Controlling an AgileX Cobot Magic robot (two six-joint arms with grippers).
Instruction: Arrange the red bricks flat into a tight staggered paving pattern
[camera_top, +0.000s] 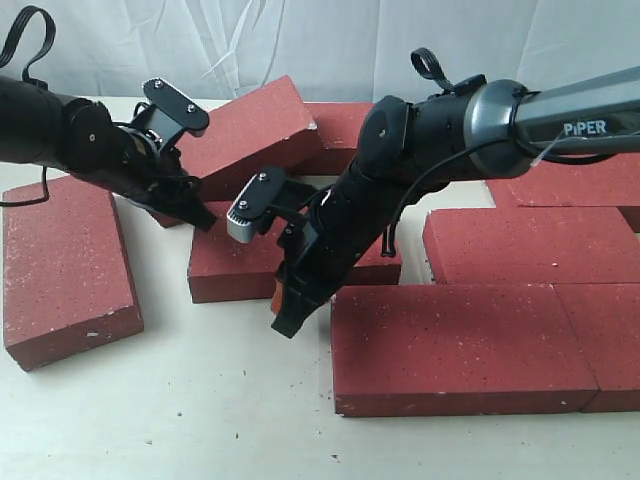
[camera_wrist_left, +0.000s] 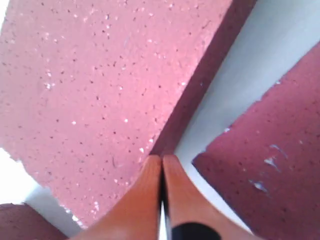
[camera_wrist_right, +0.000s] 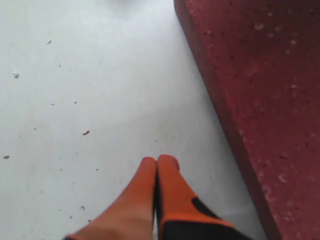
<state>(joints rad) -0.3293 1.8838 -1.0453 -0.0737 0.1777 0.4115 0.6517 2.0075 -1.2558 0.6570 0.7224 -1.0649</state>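
Note:
Several red bricks lie on the white table (camera_top: 200, 400). One brick (camera_top: 250, 125) at the back is tilted, resting partly on another. My left gripper (camera_top: 205, 220) is shut, holding nothing. In the left wrist view its tips (camera_wrist_left: 161, 159) press against that brick's (camera_wrist_left: 100, 75) lower edge, and a second brick (camera_wrist_left: 270, 165) lies beside it. My right gripper (camera_top: 285, 325) is shut and empty, pointing down at bare table just left of the front brick (camera_top: 460, 345). The right wrist view shows that gripper (camera_wrist_right: 157, 161) beside the middle brick (camera_wrist_right: 260, 100), with a gap between them.
A lone brick (camera_top: 65, 265) lies at the left edge. A middle brick (camera_top: 245, 268) sits under the right arm. Bricks (camera_top: 530, 245) at the right lie flat and close together. Grit specks (camera_wrist_right: 86, 132) dot the table.

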